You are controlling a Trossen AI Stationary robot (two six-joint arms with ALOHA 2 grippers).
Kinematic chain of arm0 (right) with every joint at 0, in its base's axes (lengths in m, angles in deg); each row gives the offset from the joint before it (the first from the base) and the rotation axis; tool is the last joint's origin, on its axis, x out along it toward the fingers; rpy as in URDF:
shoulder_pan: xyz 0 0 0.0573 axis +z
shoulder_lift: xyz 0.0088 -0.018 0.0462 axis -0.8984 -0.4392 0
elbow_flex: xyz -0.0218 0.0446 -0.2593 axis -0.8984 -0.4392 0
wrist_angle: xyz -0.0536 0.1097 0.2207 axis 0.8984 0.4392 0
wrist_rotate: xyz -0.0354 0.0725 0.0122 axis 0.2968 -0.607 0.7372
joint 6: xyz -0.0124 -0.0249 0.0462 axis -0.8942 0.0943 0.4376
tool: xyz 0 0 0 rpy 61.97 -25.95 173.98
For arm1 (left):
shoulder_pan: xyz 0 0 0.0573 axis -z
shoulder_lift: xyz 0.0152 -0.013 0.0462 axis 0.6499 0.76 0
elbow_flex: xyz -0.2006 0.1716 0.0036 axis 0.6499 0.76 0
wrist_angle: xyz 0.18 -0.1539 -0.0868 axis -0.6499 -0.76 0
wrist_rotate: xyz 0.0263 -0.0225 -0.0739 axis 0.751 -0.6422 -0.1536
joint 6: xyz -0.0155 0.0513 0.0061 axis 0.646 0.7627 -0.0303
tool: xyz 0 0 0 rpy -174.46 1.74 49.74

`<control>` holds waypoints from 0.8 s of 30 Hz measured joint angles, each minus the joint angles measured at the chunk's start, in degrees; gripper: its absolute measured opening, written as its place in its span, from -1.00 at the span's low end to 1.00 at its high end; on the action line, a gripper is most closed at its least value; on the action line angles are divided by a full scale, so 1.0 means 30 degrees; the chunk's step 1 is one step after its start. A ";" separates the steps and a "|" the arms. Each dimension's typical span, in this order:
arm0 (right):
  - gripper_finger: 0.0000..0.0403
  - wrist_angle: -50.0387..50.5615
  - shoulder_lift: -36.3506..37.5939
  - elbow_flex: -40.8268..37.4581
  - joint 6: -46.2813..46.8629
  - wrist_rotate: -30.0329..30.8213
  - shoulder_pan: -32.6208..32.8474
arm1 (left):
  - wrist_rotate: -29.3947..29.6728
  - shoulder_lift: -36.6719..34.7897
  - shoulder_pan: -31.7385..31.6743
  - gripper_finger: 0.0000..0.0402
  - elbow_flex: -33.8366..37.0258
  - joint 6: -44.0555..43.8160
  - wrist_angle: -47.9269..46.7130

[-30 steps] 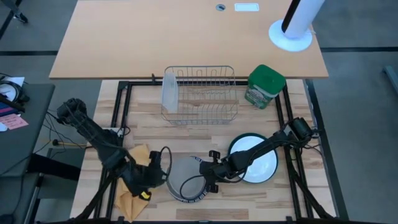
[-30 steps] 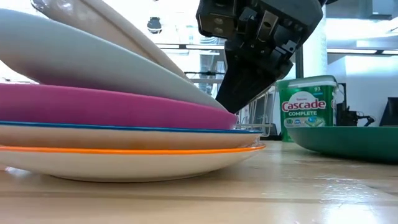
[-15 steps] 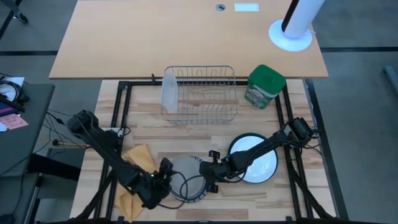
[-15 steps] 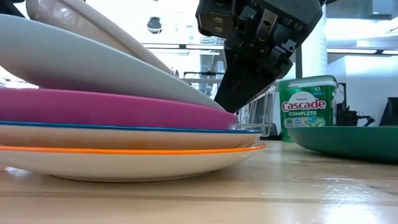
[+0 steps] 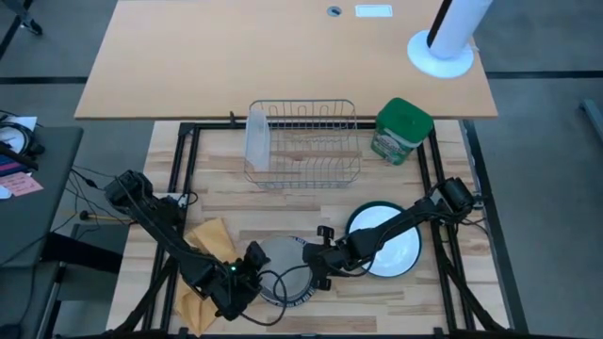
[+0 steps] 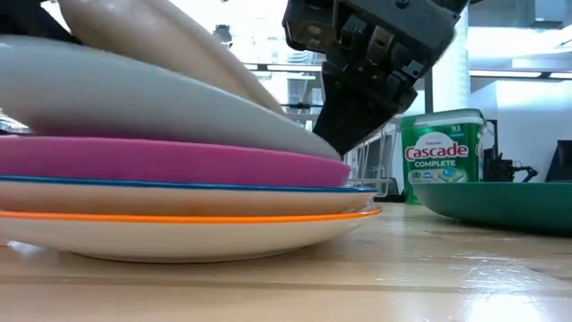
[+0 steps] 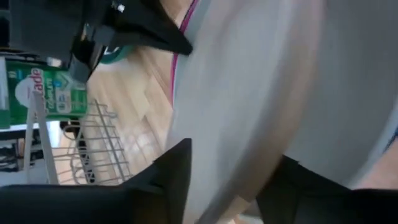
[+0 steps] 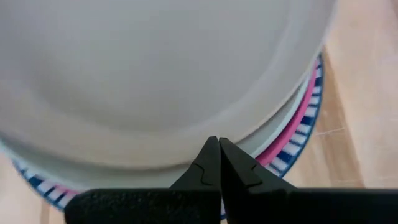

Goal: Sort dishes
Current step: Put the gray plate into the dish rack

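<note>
A stack of small plates (image 5: 283,273) lies near the table's front edge: an orange-rimmed patterned one (image 6: 197,228) at the bottom, then a blue-rimmed one, a magenta one (image 6: 170,165) and a grey one (image 6: 134,98). A cream-backed top plate (image 6: 152,40) is tilted above them, its left side raised. My left gripper (image 5: 243,280) is at the stack's left rim, closing on the top plate. My right gripper (image 5: 314,261) is shut at the stack's right rim. The larger white plate with a green rim (image 5: 383,240) lies flat to the right. My left gripper has the top plate's rim (image 7: 249,155) between its two fingers, at the plate's left side. It comes in low from the table's left. The plate's held side is raised, and its right side rests on the grey plate. My right gripper touches the right rim of the grey plate (image 6: 317,148) with its shut fingertips (image 8: 217,149). It slants down from the table's right. The plates lie under the tips on the stack.
A wire dish rack (image 5: 303,141) stands behind the stack, with a whitish plate standing on edge at its left end. A green canister (image 5: 400,130) stands at the back right. A yellow cloth (image 5: 205,254) lies under my left arm.
My left gripper has moved toward the table's right and near edge, in against the stack's left rim. The tilted grey plate has sunk on its left side but is still tilted on the magenta one. The top plate stays tilted. My right gripper has kept still.
</note>
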 joint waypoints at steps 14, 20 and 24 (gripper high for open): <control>-1.00 0.1049 0.0427 0.0706 -0.0201 0.0306 0.0081 | -0.1195 0.0015 0.0032 -0.76 -0.1681 -0.0403 -0.1083; -1.00 0.5853 0.1024 0.3564 -0.1174 0.2062 0.0480 | 0.0069 -0.0015 0.0003 -0.75 -0.1717 -0.0295 -0.1146; -1.00 1.0396 0.1828 0.6248 -0.1511 0.4077 0.0676 | 0.0109 -0.0015 0.0003 -0.78 -0.1966 -0.0414 -0.1460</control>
